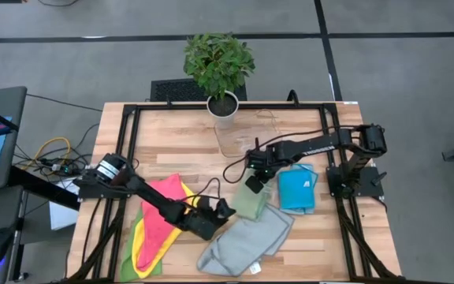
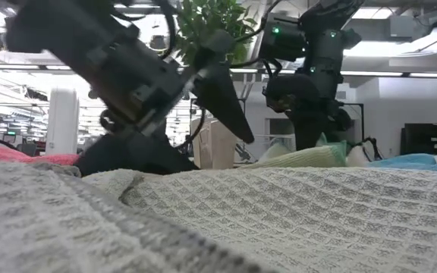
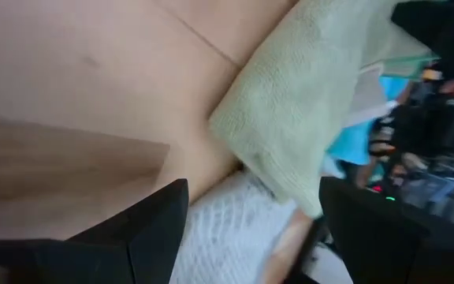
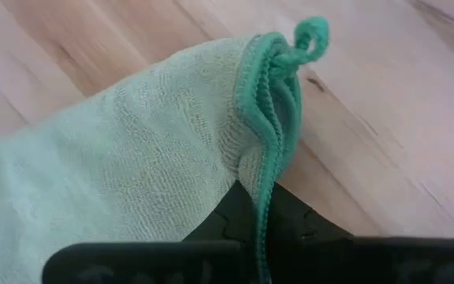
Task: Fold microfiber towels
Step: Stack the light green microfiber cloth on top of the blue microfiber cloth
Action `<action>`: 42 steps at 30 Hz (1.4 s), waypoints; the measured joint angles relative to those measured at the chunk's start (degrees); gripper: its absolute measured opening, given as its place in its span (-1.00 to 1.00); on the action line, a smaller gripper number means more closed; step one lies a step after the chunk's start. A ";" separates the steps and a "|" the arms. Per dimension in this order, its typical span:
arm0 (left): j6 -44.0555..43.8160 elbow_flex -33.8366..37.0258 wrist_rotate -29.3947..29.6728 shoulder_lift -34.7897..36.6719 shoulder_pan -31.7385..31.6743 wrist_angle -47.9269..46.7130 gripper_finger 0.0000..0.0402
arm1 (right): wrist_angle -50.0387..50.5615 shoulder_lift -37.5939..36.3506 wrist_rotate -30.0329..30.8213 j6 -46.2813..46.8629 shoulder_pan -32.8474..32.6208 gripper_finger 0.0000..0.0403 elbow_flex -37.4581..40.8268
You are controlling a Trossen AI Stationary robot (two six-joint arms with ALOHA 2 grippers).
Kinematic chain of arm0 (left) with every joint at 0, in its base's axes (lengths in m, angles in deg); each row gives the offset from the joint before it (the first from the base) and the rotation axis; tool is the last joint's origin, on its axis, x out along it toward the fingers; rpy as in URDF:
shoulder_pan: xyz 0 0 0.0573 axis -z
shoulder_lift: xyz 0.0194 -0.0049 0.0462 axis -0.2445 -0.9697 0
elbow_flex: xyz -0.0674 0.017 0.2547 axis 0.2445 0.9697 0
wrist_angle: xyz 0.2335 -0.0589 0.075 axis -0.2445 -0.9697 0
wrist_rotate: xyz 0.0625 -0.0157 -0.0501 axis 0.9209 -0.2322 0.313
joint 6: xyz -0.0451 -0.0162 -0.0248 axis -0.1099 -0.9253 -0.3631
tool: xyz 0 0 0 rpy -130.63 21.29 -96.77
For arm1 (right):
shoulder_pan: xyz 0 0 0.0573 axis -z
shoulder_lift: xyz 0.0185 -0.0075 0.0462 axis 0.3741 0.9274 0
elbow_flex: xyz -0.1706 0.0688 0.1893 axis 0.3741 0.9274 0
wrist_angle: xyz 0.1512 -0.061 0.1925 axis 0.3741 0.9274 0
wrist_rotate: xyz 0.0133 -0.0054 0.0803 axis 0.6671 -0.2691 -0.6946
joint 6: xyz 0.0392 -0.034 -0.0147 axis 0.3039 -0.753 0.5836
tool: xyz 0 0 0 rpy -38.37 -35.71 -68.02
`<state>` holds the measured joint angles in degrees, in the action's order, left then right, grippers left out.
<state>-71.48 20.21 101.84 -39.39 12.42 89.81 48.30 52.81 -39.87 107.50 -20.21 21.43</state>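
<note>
A folded light green towel (image 1: 251,203) with teal edging lies at the table's middle. My right gripper (image 1: 254,187) is shut on its far edge. A light grey towel (image 1: 243,241) lies spread near the front edge, and the green towel's near corner (image 3: 290,150) overlaps it. My left gripper (image 1: 224,211) hovers open just left of the green towel, over the grey towel's far edge (image 3: 235,229). Its two fingers (image 3: 152,229) stand wide apart and touch nothing. A folded blue towel (image 1: 296,189) lies to the right. Pink, yellow and green towels (image 1: 160,221) lie heaped at the left. My right gripper pinches the green towel's teal-trimmed edge (image 4: 265,185) between its two fingers, several layers together, near the corner with the hanging loop (image 4: 310,35). The fingers come from above, pointing steeply down. The rest of the towel slopes away slack onto the table.
A potted plant (image 1: 221,71) stands at the far edge, with a clear plastic tray (image 1: 235,140) in front of it. Bare wood lies between the tray and the towels. Black frame rails (image 1: 128,150) run along both sides of the table.
</note>
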 joint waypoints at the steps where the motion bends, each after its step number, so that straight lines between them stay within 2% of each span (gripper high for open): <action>1: -0.02 -0.82 -0.55 -0.07 -0.61 -1.93 0.39 | -0.57 -0.02 -0.06 0.21 -0.20 -0.82 0.00; 5: -0.86 -4.07 -0.66 -0.42 -3.40 -11.05 0.39 | -1.03 -0.07 -0.12 0.67 -0.69 -0.82 -0.02; 7: -0.23 -4.89 -1.77 -0.43 -4.69 -12.73 0.39 | -1.05 -0.07 -0.16 0.69 -0.66 -0.82 -0.02; 13: 7.76 -10.59 -6.34 -4.39 -6.45 -11.29 0.39 | -1.21 -0.09 -0.30 0.67 -0.50 -0.81 -0.05; 16: 8.03 -13.98 -8.68 -7.27 -6.40 -11.72 0.39 | -1.27 -0.09 -0.49 0.52 -0.15 -0.81 -0.11; 20: 7.60 -14.48 -11.36 -8.37 -6.52 -10.40 0.35 | 0.36 -0.09 -0.62 -0.62 -0.15 -0.81 -0.11; 24: 9.73 -14.39 -12.86 -7.96 -6.51 -10.02 0.13 | 1.98 -0.09 -0.66 -1.83 -0.31 -0.83 -0.11; 29: 14.97 -14.25 -15.62 -8.00 -7.03 -7.57 -0.35 | 0.97 -1.64 -0.74 -1.98 -0.37 -0.84 -0.16; 35: 16.86 -14.19 -14.80 -8.03 -7.77 -6.71 -0.91 | 1.89 -6.20 -0.95 -1.51 -0.13 -0.83 -0.13; 42: 18.82 -14.09 -13.15 -7.41 -8.60 0.36 -0.94 | 7.91 -13.52 1.40 -1.27 0.15 -0.84 -0.11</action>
<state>-52.66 6.12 88.69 -46.80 3.82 90.17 56.21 39.29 -38.47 106.23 -20.06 21.32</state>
